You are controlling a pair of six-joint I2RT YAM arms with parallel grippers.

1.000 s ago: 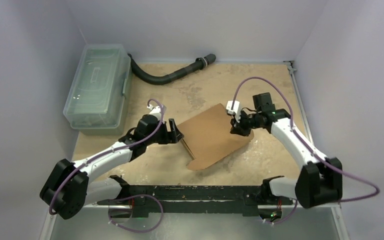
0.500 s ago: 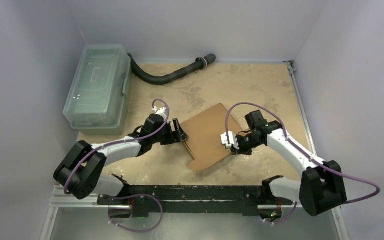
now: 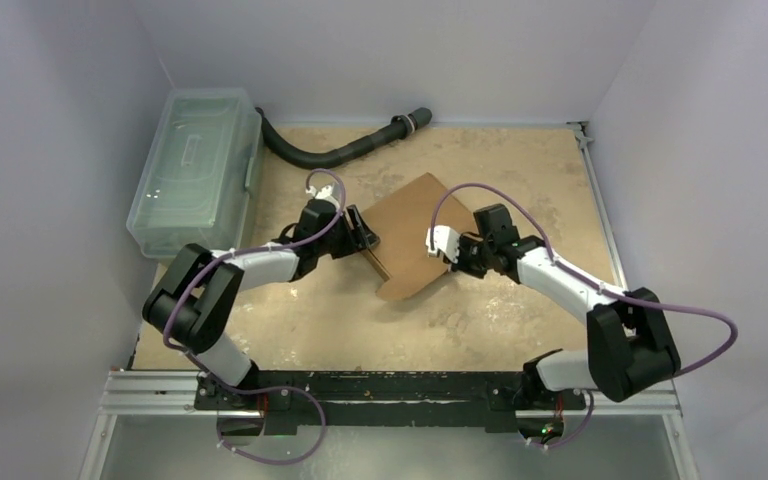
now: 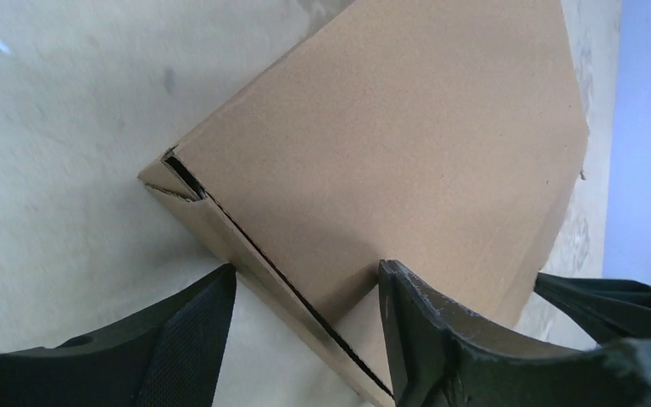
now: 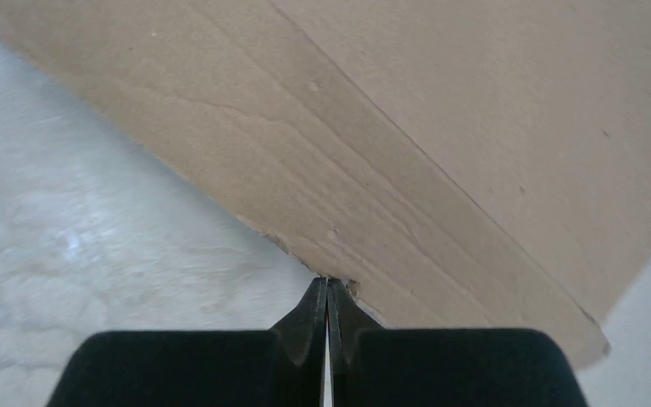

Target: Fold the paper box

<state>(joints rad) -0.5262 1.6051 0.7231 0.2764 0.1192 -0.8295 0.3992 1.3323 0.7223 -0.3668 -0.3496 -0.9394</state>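
My left pincer (image 4: 303,284) sits released astride the paper box (image 4: 407,144) at its folded edge, while my right pincer (image 5: 327,288), clenched empty, touches its rim.

The paper box (image 5: 441,110) fills the upper part as a plain brown panel, with a crease running parallel to its lower edge; the right gripper (image 5: 328,288) sits just below that edge, jaws pressed together, tips touching the cardboard; the pale, mottled table (image 5: 93,220) lies below and left of the box.
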